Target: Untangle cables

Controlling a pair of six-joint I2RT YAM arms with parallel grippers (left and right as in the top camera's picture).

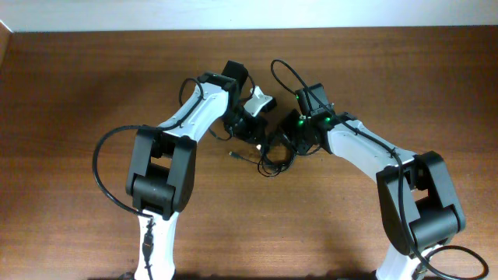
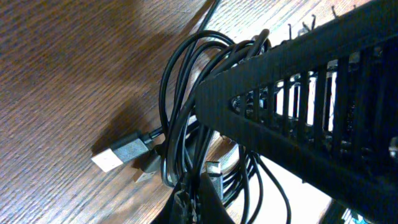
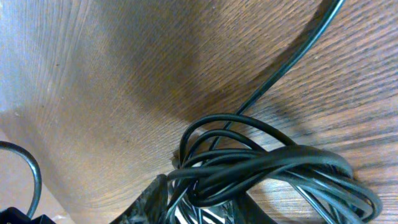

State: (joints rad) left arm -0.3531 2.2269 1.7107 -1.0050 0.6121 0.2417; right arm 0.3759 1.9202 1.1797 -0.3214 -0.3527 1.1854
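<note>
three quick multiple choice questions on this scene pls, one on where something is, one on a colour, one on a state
1. Where on the table do the cables lie? A) near its middle B) at its left edge C) hanging off its near edge
2. What colour are the cables? A) white B) red C) black
3. How is the USB plug? A) pushed into a socket B) lying loose on the wood C) snapped off its cord
1 A, overhead shows the bundle mid-table; 2 C, every strand is black; 3 B, its metal end is bare, resting on the wood.
</note>
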